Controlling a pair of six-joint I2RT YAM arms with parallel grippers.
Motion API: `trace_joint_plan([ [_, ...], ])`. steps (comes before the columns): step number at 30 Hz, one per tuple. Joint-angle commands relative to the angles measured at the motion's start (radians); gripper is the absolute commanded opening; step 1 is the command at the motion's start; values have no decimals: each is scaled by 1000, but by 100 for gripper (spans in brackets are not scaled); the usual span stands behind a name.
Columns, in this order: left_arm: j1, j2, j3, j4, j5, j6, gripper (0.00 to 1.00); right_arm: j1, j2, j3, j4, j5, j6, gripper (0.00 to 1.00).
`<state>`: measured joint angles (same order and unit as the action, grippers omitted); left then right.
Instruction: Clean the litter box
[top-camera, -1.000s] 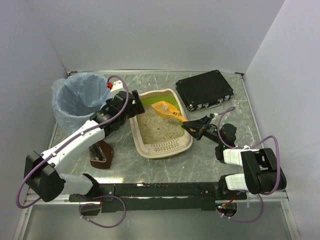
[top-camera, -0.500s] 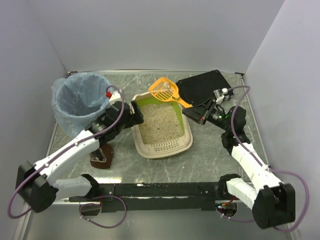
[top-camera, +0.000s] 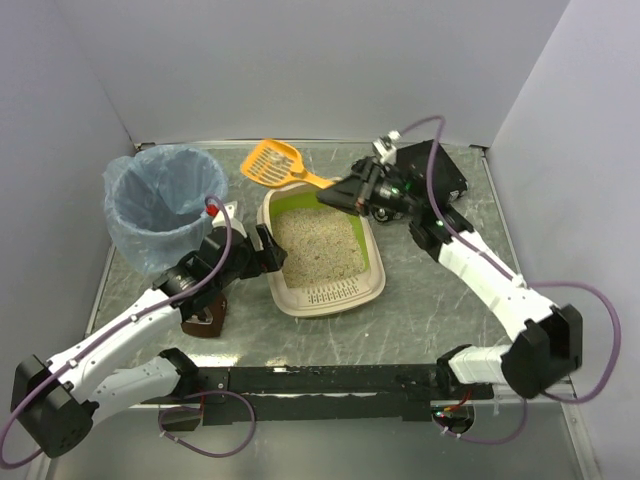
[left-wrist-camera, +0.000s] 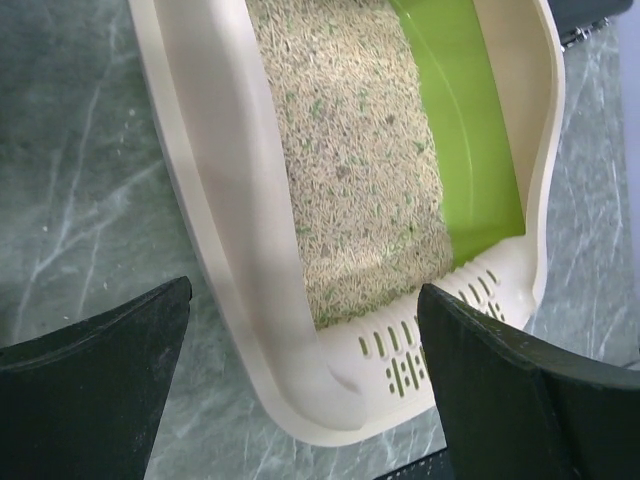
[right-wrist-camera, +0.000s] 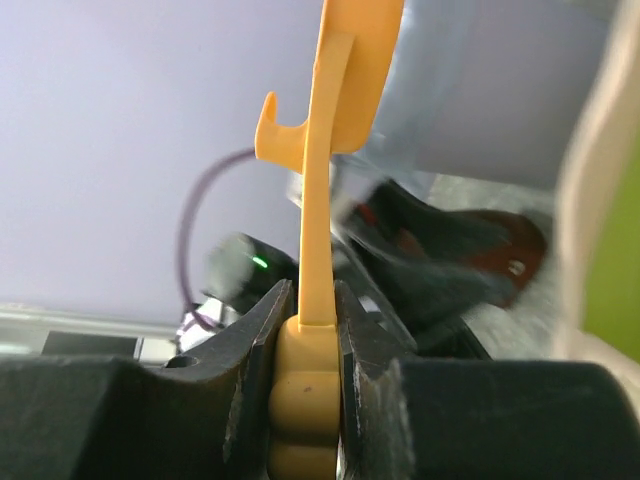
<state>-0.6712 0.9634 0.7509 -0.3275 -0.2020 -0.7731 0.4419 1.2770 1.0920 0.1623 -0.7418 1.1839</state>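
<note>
**As the scoop (top-camera: 272, 160) clears the litter box (top-camera: 330, 292) — dump pending**

Within a second the right fingers (top-camera: 347, 192), pinching its handle, swung it toward the bin (top-camera: 160, 195) by the left edge. Box sits mid-table — the left fingers (top-camera: 270, 250) spread at its rim.

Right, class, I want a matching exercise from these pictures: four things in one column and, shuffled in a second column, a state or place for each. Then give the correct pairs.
Column one
1. orange scoop
2. litter box
3. round bin
4. left gripper

Column two
A. lined with a blue bag
B. jaws open, at the side of the beige tray nearest the bin
C. handle clamped in the right gripper
D. sandy granules inside, lime-green inner wall

Pairs: 1-C, 2-D, 3-A, 4-B
</note>
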Motion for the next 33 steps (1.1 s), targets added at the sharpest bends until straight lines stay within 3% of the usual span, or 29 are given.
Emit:
trace_joint_plan([
  [1,-5,-66,-39,76,68,-2,97,69,142,242,-61,35,-29,0],
  [8,-5,-114,-100,128,113,-12,97,227,431,775,-354,171,-234,0],
  [13,-5,-126,-137,133,111,-17,97,291,651,1018,-483,258,-357,0],
  [17,-5,-132,-150,143,107,0,97,353,772,1262,-631,407,-565,0],
  [24,-5,-117,-148,142,102,8,97,396,760,1197,-460,429,-1004,0],
  [28,-5,-132,-163,147,92,-2,97,429,760,1229,-515,368,-1255,1],
  [30,-5,-132,-160,134,84,-2,97,481,751,1235,-547,483,-1442,0],
  [33,-5,-132,-154,125,62,-11,97,524,716,1168,-500,620,-1566,0],
])
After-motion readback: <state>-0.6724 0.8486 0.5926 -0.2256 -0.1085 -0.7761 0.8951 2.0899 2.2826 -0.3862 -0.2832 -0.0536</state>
